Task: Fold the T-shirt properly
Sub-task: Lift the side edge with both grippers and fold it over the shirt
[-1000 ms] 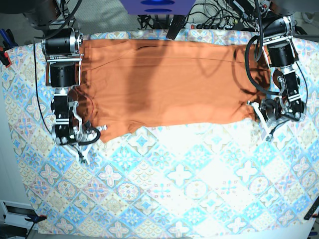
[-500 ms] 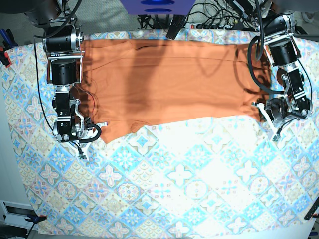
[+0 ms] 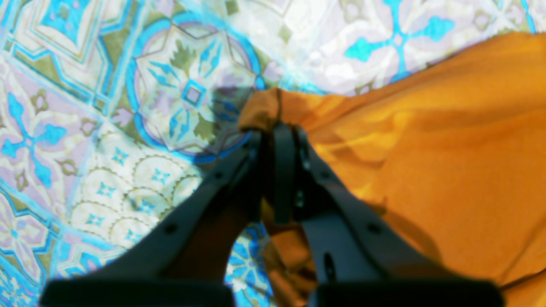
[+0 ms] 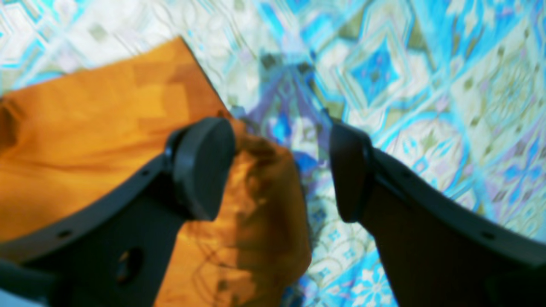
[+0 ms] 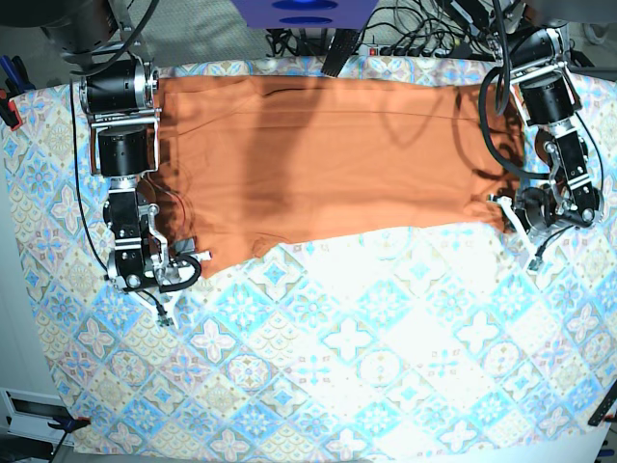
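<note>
— Where's the shirt?
— I see the soft orange T-shirt [image 5: 328, 159] spread flat at twelve o'clock on the patterned tablecloth [image 5: 366, 357].
— Grippers?
— Left gripper [image 3: 275, 132] pinches a bunched corner; right gripper [image 4: 281, 170] gapes, round pads apart.

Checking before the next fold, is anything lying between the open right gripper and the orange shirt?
Nothing visible. The right gripper stands open right over the T-shirt corner, one finger above the fabric, the other above bare tablecloth. The left gripper is shut on the opposite corner.

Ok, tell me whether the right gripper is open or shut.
Open. The right gripper's pads stand well apart in the right wrist view, with the T-shirt corner lying loose between them on the tablecloth.
</note>
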Robot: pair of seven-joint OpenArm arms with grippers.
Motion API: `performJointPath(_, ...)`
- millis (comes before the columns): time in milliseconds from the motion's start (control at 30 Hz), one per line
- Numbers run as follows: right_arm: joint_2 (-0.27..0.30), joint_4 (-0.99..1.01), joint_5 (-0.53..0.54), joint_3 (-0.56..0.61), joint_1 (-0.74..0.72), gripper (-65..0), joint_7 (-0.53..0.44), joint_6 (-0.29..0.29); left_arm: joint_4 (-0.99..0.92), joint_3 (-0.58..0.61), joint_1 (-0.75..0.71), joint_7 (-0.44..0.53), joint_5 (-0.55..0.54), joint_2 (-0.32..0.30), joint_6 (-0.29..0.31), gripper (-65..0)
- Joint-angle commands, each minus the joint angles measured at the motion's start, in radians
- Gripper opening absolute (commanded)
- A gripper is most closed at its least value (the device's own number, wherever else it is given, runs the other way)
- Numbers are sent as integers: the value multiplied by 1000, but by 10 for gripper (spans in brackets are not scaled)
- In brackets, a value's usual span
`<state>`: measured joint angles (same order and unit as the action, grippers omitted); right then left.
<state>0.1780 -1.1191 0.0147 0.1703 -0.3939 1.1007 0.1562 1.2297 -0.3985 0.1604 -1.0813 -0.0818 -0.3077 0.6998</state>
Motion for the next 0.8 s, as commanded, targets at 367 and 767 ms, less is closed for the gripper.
performJointPath(367,5,103,1,119,-46,-267,-69,19,17,-1,18,11,-5,-17,-2,-638)
performJointPath(767,5,256,1,122,-84,-310,-138,19,17,-1,17,6,-5,-17,-2,-638)
